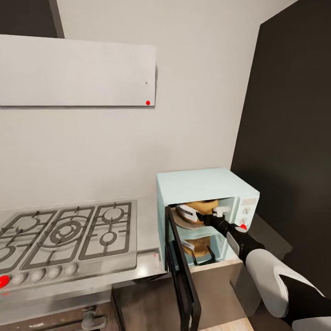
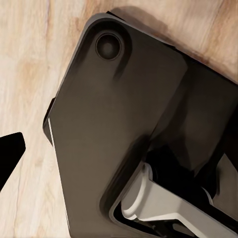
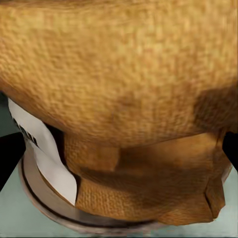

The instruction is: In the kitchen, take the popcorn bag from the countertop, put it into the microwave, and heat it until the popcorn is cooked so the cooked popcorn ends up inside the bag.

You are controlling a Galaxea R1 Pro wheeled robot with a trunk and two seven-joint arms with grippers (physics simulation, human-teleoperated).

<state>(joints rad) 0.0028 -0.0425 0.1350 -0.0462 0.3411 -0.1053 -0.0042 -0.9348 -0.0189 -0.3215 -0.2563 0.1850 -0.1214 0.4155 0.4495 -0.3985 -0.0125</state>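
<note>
Grey counter (image 1: 142, 266) runs under the mint microwave (image 1: 202, 186), door (image 1: 181, 276) swung open. Inside it sits your popcorn bag (image 1: 197, 212), tan burlap on the round plate (image 3: 44, 203), label (image 3: 37, 148) half hidden. Your right tool (image 1: 219, 217) reaches into the microwave beside the bag; whether it's gripping, you can't tell.

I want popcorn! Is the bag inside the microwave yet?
Yes, inside. The popcorn bag sits in the microwave, whose door hangs open.
</note>
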